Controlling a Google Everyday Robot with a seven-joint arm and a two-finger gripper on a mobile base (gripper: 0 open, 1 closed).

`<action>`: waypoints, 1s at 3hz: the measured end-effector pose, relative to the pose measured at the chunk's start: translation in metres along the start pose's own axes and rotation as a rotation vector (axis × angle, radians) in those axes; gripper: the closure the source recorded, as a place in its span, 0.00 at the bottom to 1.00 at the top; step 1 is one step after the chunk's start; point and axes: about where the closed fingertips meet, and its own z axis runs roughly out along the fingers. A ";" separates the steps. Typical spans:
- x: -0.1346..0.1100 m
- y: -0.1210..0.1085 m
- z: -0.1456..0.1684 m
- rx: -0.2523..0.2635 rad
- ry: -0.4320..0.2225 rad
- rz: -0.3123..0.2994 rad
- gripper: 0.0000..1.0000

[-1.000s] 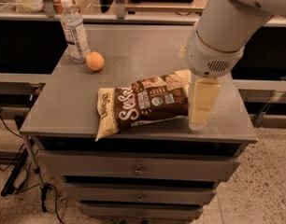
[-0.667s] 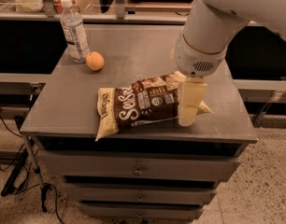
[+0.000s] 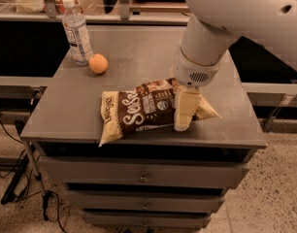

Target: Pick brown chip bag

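The brown chip bag (image 3: 141, 109) lies flat on the grey cabinet top (image 3: 66, 115), near its front edge. It has a dark brown middle with white script and pale yellow ends. My gripper (image 3: 183, 116) hangs from the white arm and sits over the bag's right part, its pale fingers (image 3: 185, 108) pointing down onto the bag. The gripper covers part of the bag's right end.
An orange fruit (image 3: 98, 63) and a clear water bottle (image 3: 77, 31) stand at the back left of the cabinet top. Drawers (image 3: 143, 177) run below the front edge. A dark counter with a rail lies behind. Cables trail on the floor at the left.
My gripper has moved left, from beside the bag's right end to over the bag's right part. The bag, fruit and bottle have not moved.
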 end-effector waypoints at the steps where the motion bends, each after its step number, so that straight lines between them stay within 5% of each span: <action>1: 0.001 0.001 0.012 -0.025 -0.006 0.013 0.41; 3: 0.003 -0.004 0.017 -0.044 -0.012 0.031 0.87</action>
